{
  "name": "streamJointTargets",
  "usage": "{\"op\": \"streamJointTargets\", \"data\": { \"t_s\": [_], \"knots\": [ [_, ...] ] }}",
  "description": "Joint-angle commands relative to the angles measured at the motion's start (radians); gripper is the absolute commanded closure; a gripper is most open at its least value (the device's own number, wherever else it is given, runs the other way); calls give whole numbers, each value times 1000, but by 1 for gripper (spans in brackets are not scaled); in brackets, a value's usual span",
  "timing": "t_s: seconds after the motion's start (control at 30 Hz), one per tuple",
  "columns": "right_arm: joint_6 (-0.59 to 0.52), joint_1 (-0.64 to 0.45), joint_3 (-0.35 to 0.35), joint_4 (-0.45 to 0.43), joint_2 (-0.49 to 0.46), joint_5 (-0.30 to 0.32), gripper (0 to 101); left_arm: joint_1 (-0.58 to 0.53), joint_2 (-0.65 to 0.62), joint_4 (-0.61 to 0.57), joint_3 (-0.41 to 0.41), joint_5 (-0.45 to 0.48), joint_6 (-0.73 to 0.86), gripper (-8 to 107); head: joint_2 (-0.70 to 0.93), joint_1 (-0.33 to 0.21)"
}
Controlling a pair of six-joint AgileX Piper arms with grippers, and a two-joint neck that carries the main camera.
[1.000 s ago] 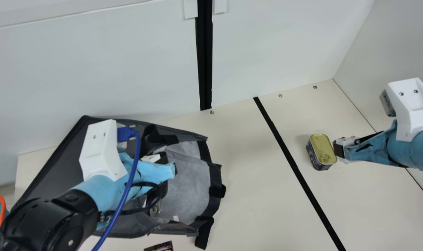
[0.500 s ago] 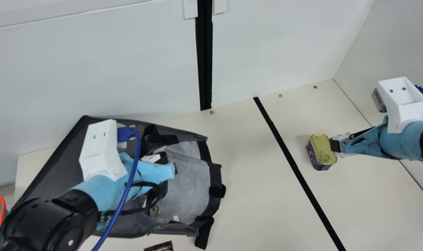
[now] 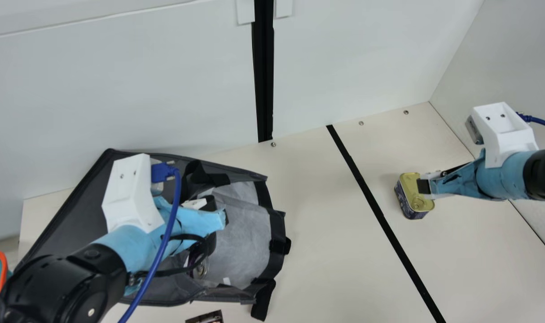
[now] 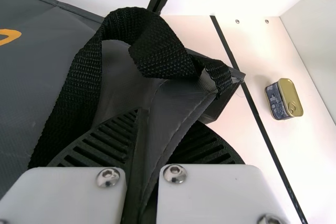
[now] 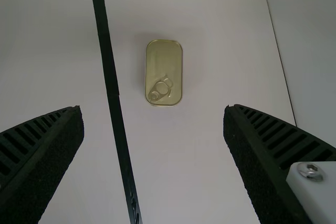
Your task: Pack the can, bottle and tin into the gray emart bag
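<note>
Item one, the tin (image 3: 405,204): gold lid uppermost, standing on the cream table (image 3: 326,251), to the right of the black strip (image 3: 375,202) as you face the main view. There the right gripper (image 3: 424,186) overlaps part of the lid from above; you cannot tell from that view whether they touch.

Item two, the right gripper (image 5: 153,110): fingers spread wide, nothing between them, the tin beyond their tips in your right wrist view.

Item three, the gray emart bag (image 3: 250,229): lying at the table's left, its mouth toward the strip, partly covered by the left arm.

Item four, the left gripper (image 3: 213,215): closed on a fold of the bag, as your left wrist view shows; in the main view its tips are hard to make out.

Item five, a dark object with a round metal end (image 3: 200,269), inside the bag: partly hidden by a black cable, so you cannot tell whether can or bottle.

Cut off: a teal basket with orange rim (image 3: 3,269) at your main view's left edge; a dark packet (image 3: 206,318) at its bottom edge.

By view: your left wrist view adds the black webbing handle (image 4: 123,24), an orange mark (image 4: 8,36) on the bag and the tin's patterned side; your right wrist view gives the lid's whole outline and pull ring.
</note>
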Motion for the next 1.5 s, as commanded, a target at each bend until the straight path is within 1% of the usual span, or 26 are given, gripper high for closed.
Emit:
{"op": "streamJointTargets", "data": {
  "t_s": [0.0, 0.7, 0.97, 1.47],
  "knots": [
    [-2, 0, 3, 2, 7, -1, 10, 0, 0, 0, 0, 0, 0, 89, -1, -23],
    [-49, 0, 28, 14, 112, -63, 10, 0, 0, 0, 0, 0, 0, 89, -1, -23],
    [-70, 0, 15, 13, 168, -84, 10, 0, 0, 0, 0, 0, 0, 89, -1, -23],
    [-98, 5, -17, 17, 264, -103, 10, 0, 0, 0, 0, 0, 0, 89, -1, -23]
  ]
}}
